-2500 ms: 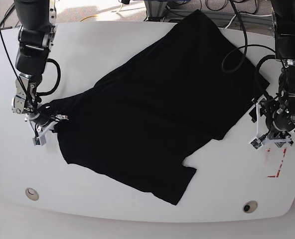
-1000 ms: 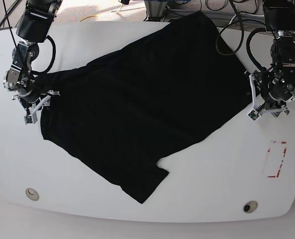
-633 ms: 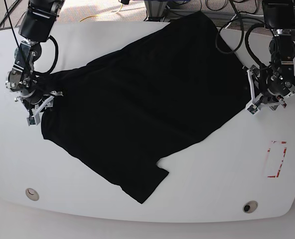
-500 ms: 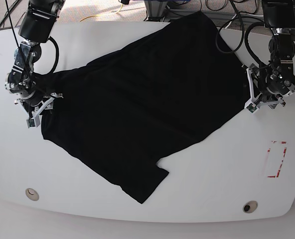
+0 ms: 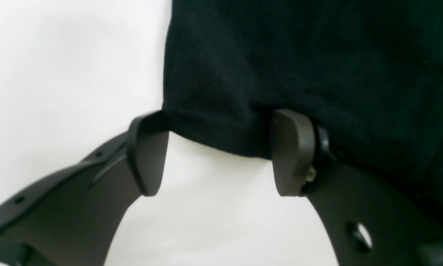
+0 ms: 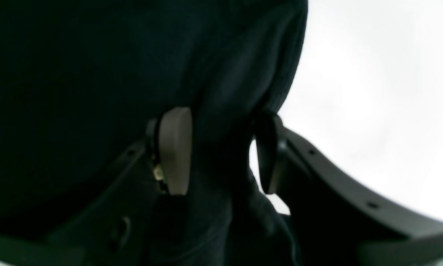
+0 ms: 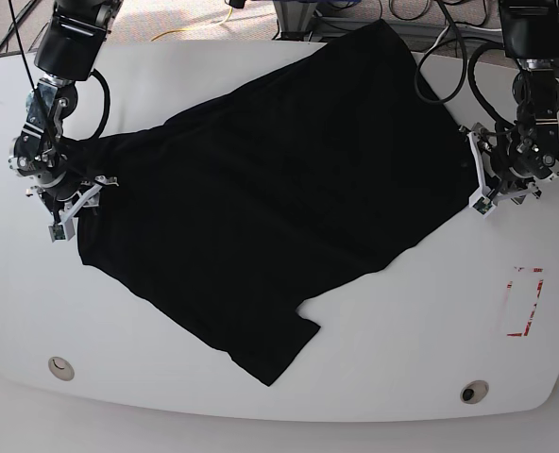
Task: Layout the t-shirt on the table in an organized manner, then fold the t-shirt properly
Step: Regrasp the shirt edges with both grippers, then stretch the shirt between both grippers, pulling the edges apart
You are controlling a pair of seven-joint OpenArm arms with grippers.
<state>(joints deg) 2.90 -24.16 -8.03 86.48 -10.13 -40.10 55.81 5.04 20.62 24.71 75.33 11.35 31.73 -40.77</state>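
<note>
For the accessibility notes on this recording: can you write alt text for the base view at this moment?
A black t-shirt lies spread diagonally across a white table, with one sleeve pointing toward the near edge. The right gripper is open at the shirt's edge on the view's left, and the left gripper sits at its edge on the view's right. A red tape rectangle marks the table's right side.

Robot lab, white table (image 7: 261, 396), red tape rectangle (image 7: 522, 302), loose cables (image 7: 421, 11)

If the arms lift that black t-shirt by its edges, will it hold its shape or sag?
Probably sag: the t-shirt lies limp and flat on the table, and cloth bunches into folds between the right gripper fingers. It looks light and thin, so it should drag easily, though its edge could slip from the left gripper.
</note>
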